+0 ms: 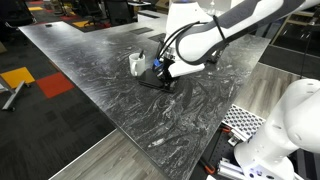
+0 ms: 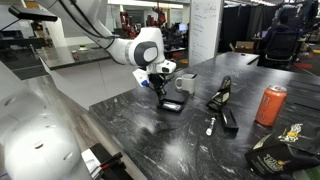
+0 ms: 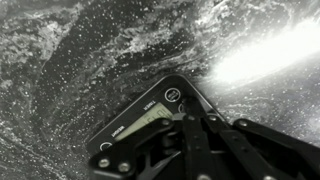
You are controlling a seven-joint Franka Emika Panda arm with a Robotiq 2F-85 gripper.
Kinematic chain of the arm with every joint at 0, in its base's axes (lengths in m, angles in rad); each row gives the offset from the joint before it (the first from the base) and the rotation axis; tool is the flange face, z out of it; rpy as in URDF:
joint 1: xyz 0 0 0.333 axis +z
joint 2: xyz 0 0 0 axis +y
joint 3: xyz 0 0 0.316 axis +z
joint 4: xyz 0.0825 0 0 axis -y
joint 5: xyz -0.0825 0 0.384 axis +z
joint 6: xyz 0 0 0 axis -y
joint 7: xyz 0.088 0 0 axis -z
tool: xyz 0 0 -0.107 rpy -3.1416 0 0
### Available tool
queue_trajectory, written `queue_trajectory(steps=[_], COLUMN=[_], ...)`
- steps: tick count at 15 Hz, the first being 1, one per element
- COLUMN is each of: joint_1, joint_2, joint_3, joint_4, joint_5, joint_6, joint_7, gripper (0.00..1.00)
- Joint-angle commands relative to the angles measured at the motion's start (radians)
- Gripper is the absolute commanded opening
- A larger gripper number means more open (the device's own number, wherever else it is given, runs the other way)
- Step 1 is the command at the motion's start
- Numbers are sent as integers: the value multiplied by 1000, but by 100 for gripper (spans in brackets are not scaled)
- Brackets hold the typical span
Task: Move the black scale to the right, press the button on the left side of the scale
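Black finger links of the end effector (image 3: 197,112) fill the bottom of the wrist view. The fingers are drawn narrow, close together with nothing held between them. Their tips are low over the black scale (image 3: 135,125), beside its pale display (image 3: 140,127); whether they touch it cannot be told.

The scale lies flat on the desk (image 1: 90,70). In the wrist view its long axis runs diagonally from upper left to lower right, and a rounded corner with a round button (image 3: 172,95) points to the upper right. The end effector hides its near half, and the picture's lower edge cuts off the rest.

In an exterior view the scale sits well in from every desk edge, with a white cup (image 1: 137,63) just beside it on the side toward the far edge. An orange can (image 2: 271,104) stands well apart, toward the opposite end of the desk. Glare whitens the marbled desk top at the upper right of the wrist view.
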Motion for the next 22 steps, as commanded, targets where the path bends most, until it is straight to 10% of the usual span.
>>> queue_trajectory(steps=[1, 8, 22], joint_1=[15, 36, -1], joint_2=[-1, -72, -246], joint_3=[-29, -80, 27], joint_4=[-105, -123, 129], joint_5=[94, 253, 149], joint_6=[166, 114, -369], joint_7=[-128, -291, -50], gripper=[0, 0, 0])
